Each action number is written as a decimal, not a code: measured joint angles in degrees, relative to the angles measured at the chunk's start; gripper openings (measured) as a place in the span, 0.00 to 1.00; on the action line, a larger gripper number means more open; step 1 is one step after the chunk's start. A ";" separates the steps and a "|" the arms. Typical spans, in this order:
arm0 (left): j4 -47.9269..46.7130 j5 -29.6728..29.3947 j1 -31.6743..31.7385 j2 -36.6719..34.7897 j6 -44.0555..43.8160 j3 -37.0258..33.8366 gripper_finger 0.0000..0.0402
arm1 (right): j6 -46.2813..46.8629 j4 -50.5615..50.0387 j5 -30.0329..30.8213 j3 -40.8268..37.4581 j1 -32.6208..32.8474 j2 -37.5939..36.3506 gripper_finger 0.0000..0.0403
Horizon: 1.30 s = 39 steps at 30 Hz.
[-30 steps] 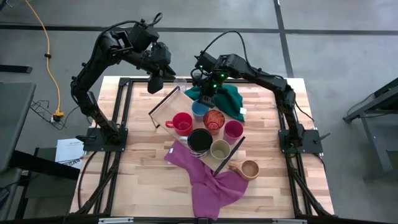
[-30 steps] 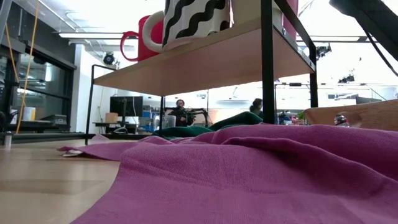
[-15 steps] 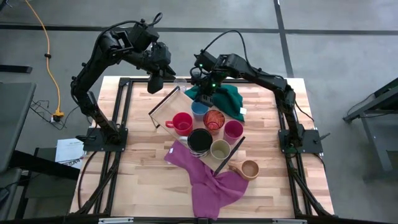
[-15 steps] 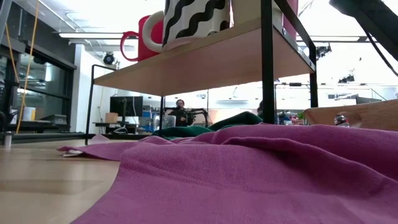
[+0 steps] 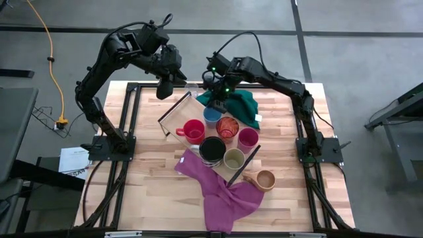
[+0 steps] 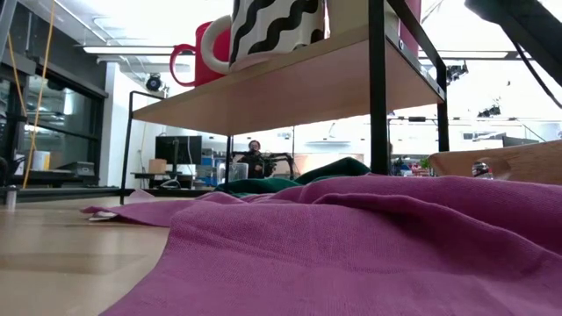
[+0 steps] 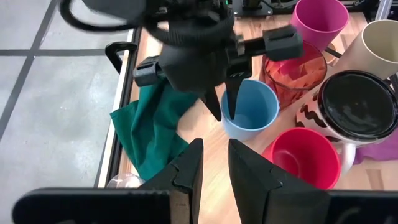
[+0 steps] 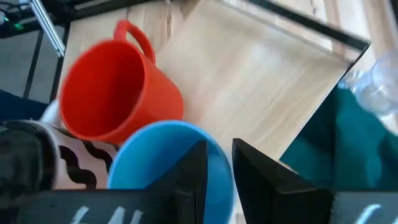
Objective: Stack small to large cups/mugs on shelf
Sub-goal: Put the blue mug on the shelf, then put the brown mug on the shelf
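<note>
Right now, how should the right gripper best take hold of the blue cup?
By the rim. The blue cup stands upright, mouth open, no handle visible, with the red mug and orange cup close by. Probably come from above, one finger inside the wall, as the right gripper sits now.

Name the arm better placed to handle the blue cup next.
Right. The right gripper is at the blue cup, one finger inside its rim. The left gripper hangs off beyond the shelf's far end, nearly shut and empty.

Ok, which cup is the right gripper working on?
The blue cup: the right gripper straddles its rim, one finger inside. The red mug beside it is untouched.
</note>
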 joint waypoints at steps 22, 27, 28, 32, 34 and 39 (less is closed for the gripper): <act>16.94 14.25 5.60 -9.93 2.31 -0.06 0.16 | 6.71 14.20 0.38 3.35 -8.00 -17.38 0.17; 17.37 13.50 8.79 -16.73 3.60 -0.57 0.16 | 6.81 14.51 1.39 3.35 -9.59 -23.05 0.17; 18.06 13.52 9.25 -18.13 3.64 -1.55 0.16 | 6.61 14.55 1.74 3.35 -9.61 -23.85 0.17; 23.14 12.79 11.44 -24.99 3.48 -8.83 0.16 | 5.72 14.71 3.41 3.32 -9.88 -26.75 0.17; 27.96 12.60 12.55 -29.29 2.11 -14.51 0.16 | 5.57 16.00 3.37 3.31 -9.86 -28.29 0.17; 45.32 12.44 13.97 -41.03 -6.46 -32.53 0.16 | 5.10 19.33 -0.49 3.28 -9.68 -33.00 0.17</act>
